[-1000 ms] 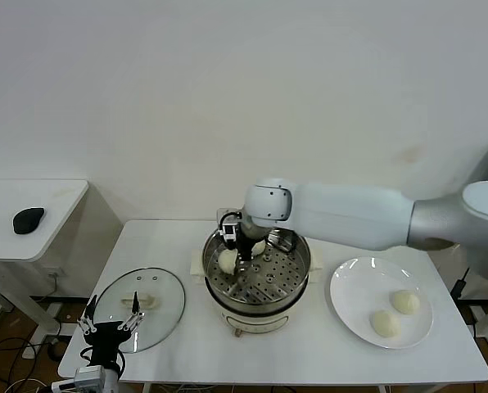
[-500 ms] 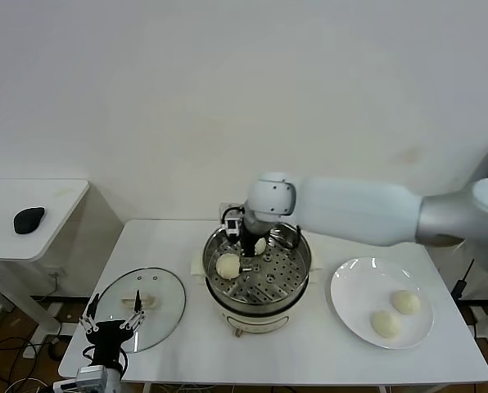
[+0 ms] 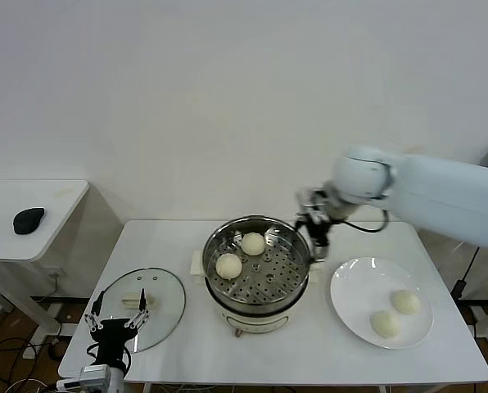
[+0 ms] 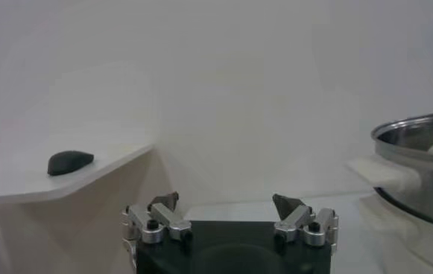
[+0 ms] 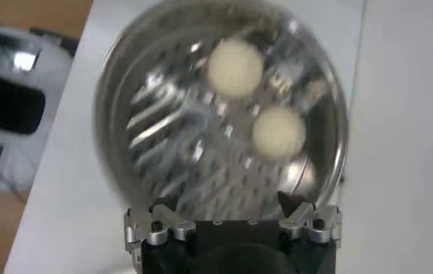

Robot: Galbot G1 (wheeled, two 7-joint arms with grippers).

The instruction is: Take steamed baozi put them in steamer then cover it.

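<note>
Head view: right gripper (image 3: pixel 317 232) fingers apart over steamer (image 3: pixel 259 301) rim; left gripper (image 3: pixel 118 318) apart, arm cut off.

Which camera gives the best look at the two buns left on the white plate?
The head view: both buns lie in plain sight on the plate. The right wrist view looks down into the steamer instead, and the left wrist view shows neither plate nor buns.

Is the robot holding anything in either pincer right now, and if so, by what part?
Nothing is held. The right pincer hangs open and empty beside the steamer; the left pincer waits open near the cover.
</note>
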